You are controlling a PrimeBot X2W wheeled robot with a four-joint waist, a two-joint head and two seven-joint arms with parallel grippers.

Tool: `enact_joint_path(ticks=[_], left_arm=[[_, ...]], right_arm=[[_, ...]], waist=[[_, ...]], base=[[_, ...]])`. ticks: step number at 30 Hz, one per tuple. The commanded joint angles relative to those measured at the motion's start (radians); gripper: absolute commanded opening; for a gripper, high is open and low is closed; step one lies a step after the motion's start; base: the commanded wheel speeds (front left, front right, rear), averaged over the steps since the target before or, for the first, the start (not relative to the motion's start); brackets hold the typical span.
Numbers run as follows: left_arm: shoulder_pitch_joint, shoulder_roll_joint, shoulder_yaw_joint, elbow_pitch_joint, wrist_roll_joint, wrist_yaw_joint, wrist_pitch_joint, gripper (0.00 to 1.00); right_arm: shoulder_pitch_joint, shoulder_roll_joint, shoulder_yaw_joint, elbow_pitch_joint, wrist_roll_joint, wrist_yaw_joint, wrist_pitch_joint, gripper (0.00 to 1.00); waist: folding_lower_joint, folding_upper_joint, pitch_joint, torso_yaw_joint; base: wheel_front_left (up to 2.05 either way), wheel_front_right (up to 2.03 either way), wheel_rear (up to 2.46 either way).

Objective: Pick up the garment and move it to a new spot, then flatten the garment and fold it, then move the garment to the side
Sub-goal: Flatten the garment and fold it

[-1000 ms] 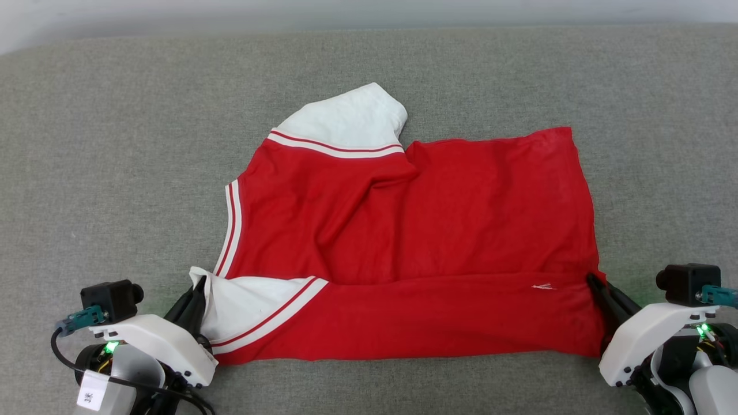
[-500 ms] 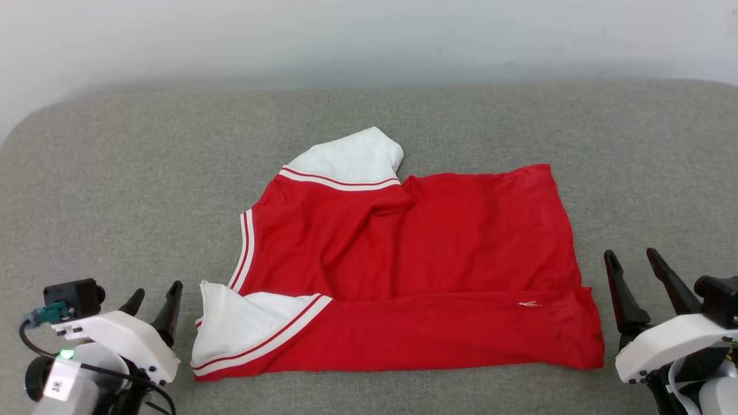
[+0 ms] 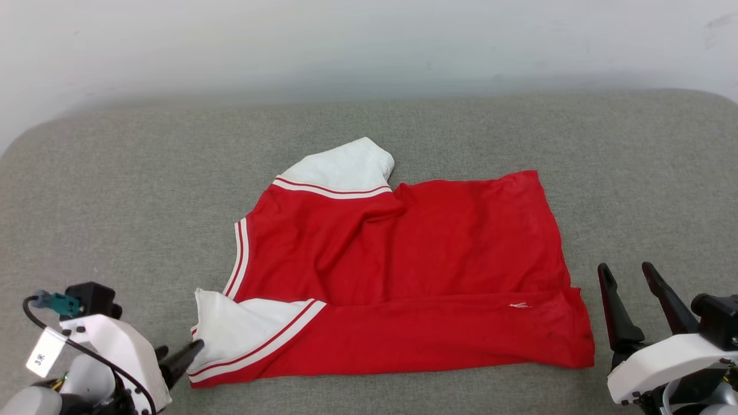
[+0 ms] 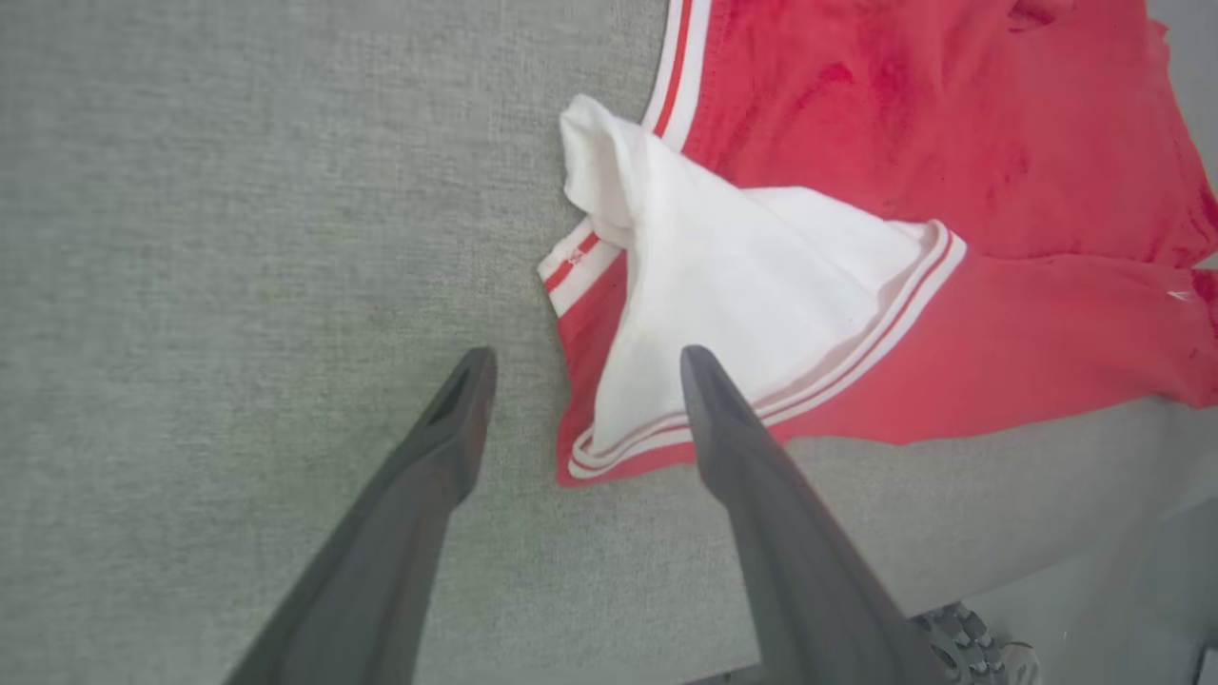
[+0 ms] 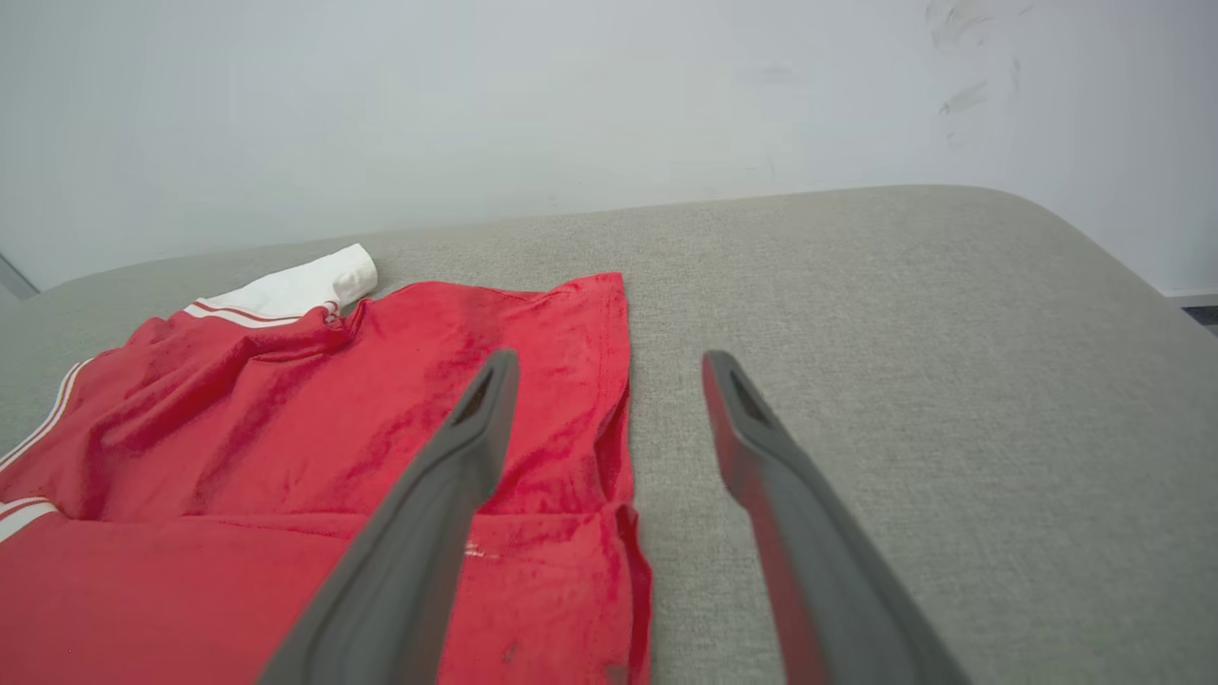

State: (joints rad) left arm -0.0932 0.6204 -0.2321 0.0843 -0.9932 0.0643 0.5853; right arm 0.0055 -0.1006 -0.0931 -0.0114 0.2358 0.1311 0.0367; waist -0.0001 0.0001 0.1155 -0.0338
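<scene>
The garment (image 3: pixel 403 271) is seen half folded; the left tool (image 4: pixel 585 356) and right tool (image 3: pixel 625 266) are held apart, empty. Fresh grips at its ends are likely needed next.

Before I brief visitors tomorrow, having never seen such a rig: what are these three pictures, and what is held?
It is a two-armed robot on wheels. The wide picture comes from a camera on its head, looking down at a grey fabric-covered surface by a pale wall. The other two come from cameras on its wrists, each looking along that arm's two dark fingers. On the surface lies a red jersey-style T-shirt with white sleeves and striped trim, spread out but wrinkled, folded along its near edge. The left jaws stand open at the near white sleeve, the right jaws open just beside the shirt's right edge. Nothing is held.
</scene>
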Motion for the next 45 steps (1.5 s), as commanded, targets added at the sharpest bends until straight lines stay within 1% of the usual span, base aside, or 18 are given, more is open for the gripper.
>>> enact_joint_path(ticks=[1,4,9,14,16,17,18,19,20,22,24,28,37,40,45], left_arm=[[0.017,0.000,-0.003,-0.010,-0.011,0.010,0.012,1.00],[0.036,-0.015,-0.012,-0.009,-0.019,0.024,0.023,1.00],[0.028,-0.040,-0.033,0.024,-0.016,0.020,0.020,1.00],[0.011,-0.071,-0.070,0.075,-0.017,0.007,0.037,1.00],[0.006,-0.087,-0.086,0.084,-0.018,-0.002,0.041,0.37],[0.006,-0.096,-0.089,0.088,-0.023,-0.006,0.037,0.25],[0.006,-0.096,-0.089,0.088,-0.023,-0.006,0.037,0.25],[0.006,-0.098,-0.095,0.095,-0.023,-0.012,0.040,0.04],[0.008,-0.102,-0.099,0.100,-0.024,-0.014,0.043,0.00],[0.003,-0.107,-0.099,0.098,-0.023,-0.026,0.029,0.00],[-0.003,-0.093,-0.093,0.098,-0.012,-0.032,0.016,0.00],[-0.006,-0.076,-0.081,0.064,0.005,-0.033,-0.010,0.00],[0.014,-0.044,-0.074,-0.055,0.054,-0.003,-0.046,0.00],[0.010,-0.039,-0.077,-0.095,0.066,0.005,-0.048,0.00],[-0.004,-0.039,-0.086,-0.141,0.079,0.014,-0.045,0.00]], right_arm=[[0.009,0.008,-0.004,-0.007,-0.011,-0.001,0.003,1.00],[-0.002,0.013,-0.002,-0.010,-0.010,-0.001,0.007,1.00],[-0.023,0.019,-0.004,-0.011,-0.004,-0.001,0.011,1.00],[-0.035,0.020,-0.012,-0.007,0.007,-0.001,0.017,1.00],[-0.038,0.018,-0.020,-0.003,0.015,-0.001,0.023,1.00],[-0.039,0.016,-0.023,-0.004,0.020,-0.001,0.027,1.00],[-0.039,0.016,-0.023,-0.004,0.020,-0.001,0.027,1.00],[-0.039,0.013,-0.027,-0.003,0.027,-0.001,0.034,1.00],[-0.039,0.011,-0.032,-0.002,0.036,-0.001,0.042,1.00],[-0.038,0.001,-0.046,-0.006,0.050,-0.001,0.050,1.00],[-0.030,-0.003,-0.050,-0.005,0.065,-0.001,0.072,1.00],[-0.013,-0.032,-0.058,-0.008,0.107,-0.001,0.155,1.00],[0.026,-0.111,-0.025,-0.016,0.199,-0.001,0.496,1.00],[0.025,-0.122,-0.004,-0.021,0.214,-0.001,0.565,1.00],[-0.013,-0.137,0.045,-0.005,0.222,-0.001,0.628,1.00]], waist=[[0.0001,-0.0001,0.011,-0.004],[0.0001,-0.0001,0.030,-0.011],[0.0001,-0.0001,0.059,-0.020],[0.0001,-0.0001,0.080,-0.029],[0.0001,-0.0001,0.085,-0.031],[0.0001,-0.0001,0.086,-0.032],[0.0001,-0.0001,0.086,-0.032],[0.0001,-0.0001,0.087,-0.032],[0.0001,-0.0001,0.087,-0.033],[0.0001,-0.0001,0.085,-0.031],[0.0001,-0.0001,0.078,-0.029],[0.0001,-0.0001,0.057,-0.023],[0.0001,-0.0001,0.038,-0.007],[0.0001,-0.0001,0.051,0.006],[0.0001,-0.0001,0.092,0.022]], base=[[0.00,0.00,0.00],[0.00,0.00,0.00],[0.00,0.00,0.00],[0.00,0.00,0.00],[0.00,0.00,0.00],[0.00,0.00,0.00],[0.00,0.00,0.00],[0.00,0.00,0.00],[0.00,0.00,0.00],[0.00,0.00,0.00],[0.00,0.00,0.00],[0.00,0.00,0.00],[0.00,0.00,0.00],[0.00,0.00,0.00],[0.00,0.00,0.00]])
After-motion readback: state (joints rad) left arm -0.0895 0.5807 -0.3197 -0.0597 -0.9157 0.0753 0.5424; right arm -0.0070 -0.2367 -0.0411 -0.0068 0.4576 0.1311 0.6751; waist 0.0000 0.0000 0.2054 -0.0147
